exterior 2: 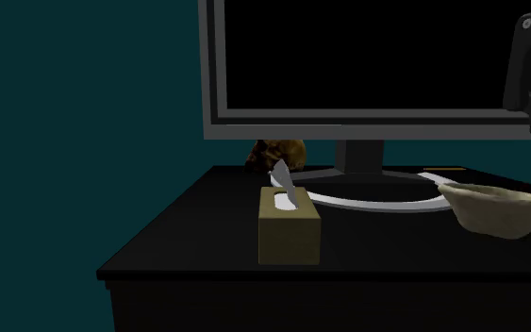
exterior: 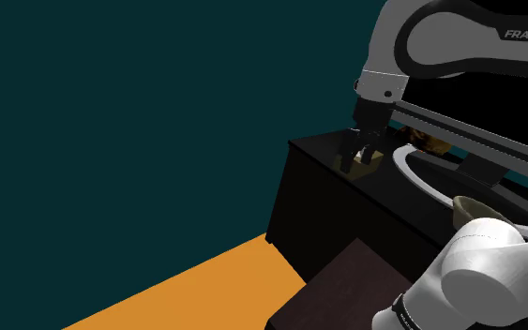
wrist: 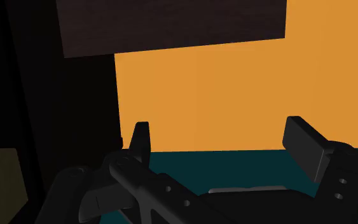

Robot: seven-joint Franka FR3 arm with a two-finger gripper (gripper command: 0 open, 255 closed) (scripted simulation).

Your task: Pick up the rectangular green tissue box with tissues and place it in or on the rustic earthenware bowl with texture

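jaws: wide open and holding nothing. The fingers (wrist: 304,145) stand well apart with only orange floor (wrist: 203,89) and teal wall between them. I judge they hang just off the table's front edge, not over the box.
jaws vs box: the shoulder view lines them up just above the box. The second exterior view puts the black hand high at its right edge, well apart from the box. No contact either way.
tissue box (exterior 2: 290,231): reads olive-tan in this dim light, not clearly green. It stands flat and upright near the front edge of the table (exterior 2: 197,236), toward the corner at the second exterior view's left. One white tissue (exterior 2: 283,179) sticks up from the slot.
bowl (exterior 2: 494,209): pale and rough-looking, empty, and upright. It sits further along the front edge toward the second exterior view's right, well apart from the box, and overlaps the end of the monitor's ring foot (exterior 2: 376,201).
behind: a brown lump (exterior 2: 277,153) lies near the back edge, then the monitor (exterior 2: 376,57) with its black screen.
done: nothing that shows. The box is not gripped or lifted, and the bowl holds nothing.
left: everything. Come in over the box, close across its narrow width, lift, carry it along the front edge to the bowl, and release.
note: the box looks nearly as long as the bowl is wide, so my guess is it ends up resting on the rim.
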